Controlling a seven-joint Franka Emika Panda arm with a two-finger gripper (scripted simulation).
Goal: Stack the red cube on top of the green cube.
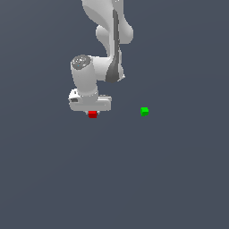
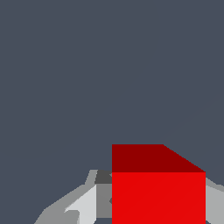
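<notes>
Your pincer [image 1: 92, 112] hangs at the end of the white arm [image 1: 109, 40], its broad hand pointing straight down over the plain dark grey floor [image 1: 114, 179]. Look just beneath the hand in the exterior view: the red cube [image 1: 92, 114] sits right at the fingertips, tucked partly under the hand's lower edge, so only its lower part shows there.

The wrist view gives you the closer look. The red cube [image 2: 158, 192] fills the space between the two fingers, with one pale grey finger [image 2: 83, 205] against one side of it and a sliver of the other showing on the opposite side — the pincer is clamped on the red cube, pressing its two opposite faces. You can see the cube's bright front face and a darker face above it, both clean and square to the fingers.

The green cube [image 1: 144, 111] lies well apart from the pincer, off toward the exterior view's right, at about the same level in that picture as the red one. It rests alone on the floor, touching nothing. You cannot tell from these pictures whether the red cube rests on the floor or is raised above it.
</notes>
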